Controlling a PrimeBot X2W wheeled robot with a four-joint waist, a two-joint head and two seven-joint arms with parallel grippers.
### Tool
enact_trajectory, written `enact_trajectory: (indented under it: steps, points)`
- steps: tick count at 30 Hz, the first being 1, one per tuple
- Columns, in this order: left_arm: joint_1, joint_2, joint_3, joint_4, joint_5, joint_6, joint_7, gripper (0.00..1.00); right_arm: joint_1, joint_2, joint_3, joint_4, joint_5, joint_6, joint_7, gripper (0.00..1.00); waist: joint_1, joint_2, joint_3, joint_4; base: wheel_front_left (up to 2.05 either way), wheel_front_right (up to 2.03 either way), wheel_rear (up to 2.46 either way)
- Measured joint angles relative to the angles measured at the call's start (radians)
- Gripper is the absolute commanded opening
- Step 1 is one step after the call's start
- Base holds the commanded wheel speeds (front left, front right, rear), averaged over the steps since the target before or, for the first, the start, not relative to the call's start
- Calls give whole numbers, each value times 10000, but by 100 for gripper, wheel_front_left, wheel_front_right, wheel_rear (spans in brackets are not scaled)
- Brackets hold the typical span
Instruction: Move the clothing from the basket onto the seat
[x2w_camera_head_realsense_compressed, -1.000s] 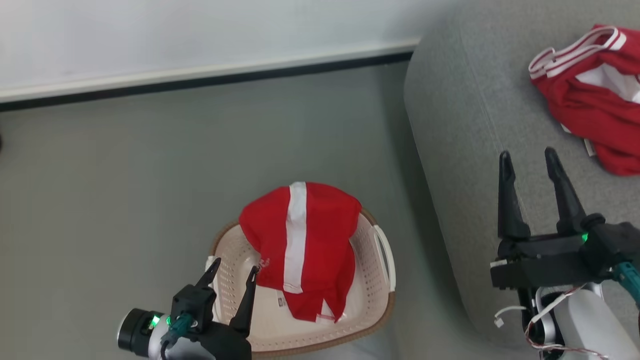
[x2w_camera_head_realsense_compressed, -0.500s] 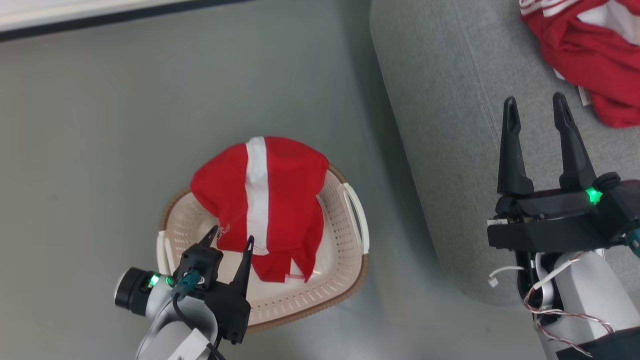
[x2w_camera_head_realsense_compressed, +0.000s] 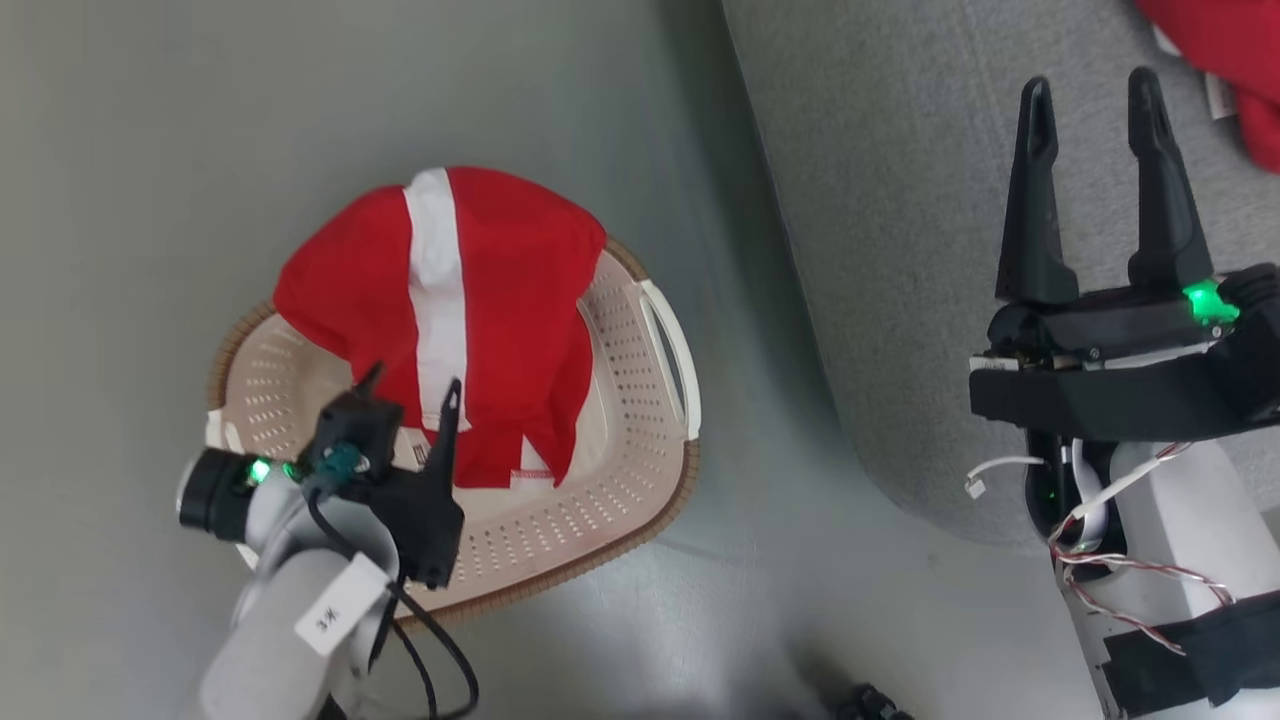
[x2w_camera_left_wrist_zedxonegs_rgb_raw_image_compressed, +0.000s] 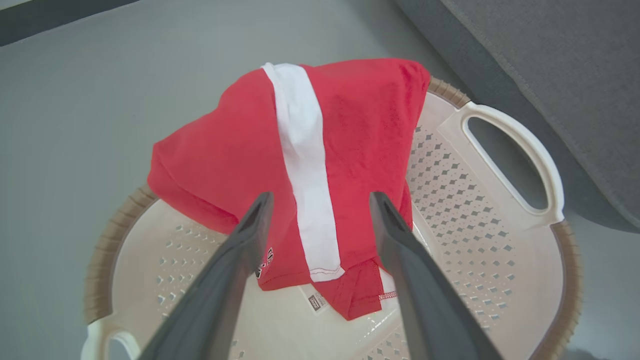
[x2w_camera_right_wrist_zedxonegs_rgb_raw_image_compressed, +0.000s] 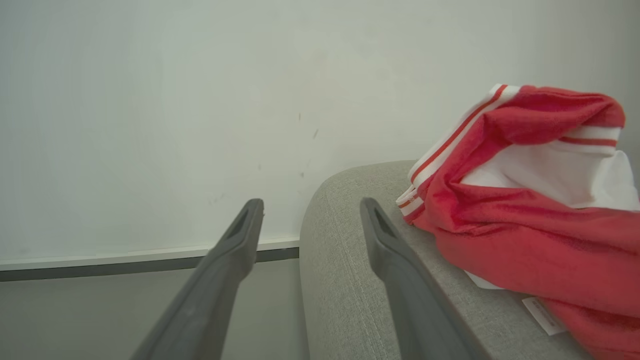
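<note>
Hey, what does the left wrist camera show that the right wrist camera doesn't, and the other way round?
Left wrist view, not the right: the cream basket, with a red white-striped garment draped over one side of its rim, ahead of the open left gripper.
Right wrist view, not the left: a second red garment with striped trim, lying on the sofa beside the open right gripper.
Shared: the grey sofa and the grey floor.
</note>
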Motion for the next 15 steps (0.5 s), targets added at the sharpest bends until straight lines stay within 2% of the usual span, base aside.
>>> enact_trajectory:
  steps: [15]
  points:
    - [-1197, 159, 575, 750, 58, 359, -121, 100, -1193, 192, -17, 203, 0, 117, -46, 100, 0, -1, 1793, -285, 0, 0, 0]
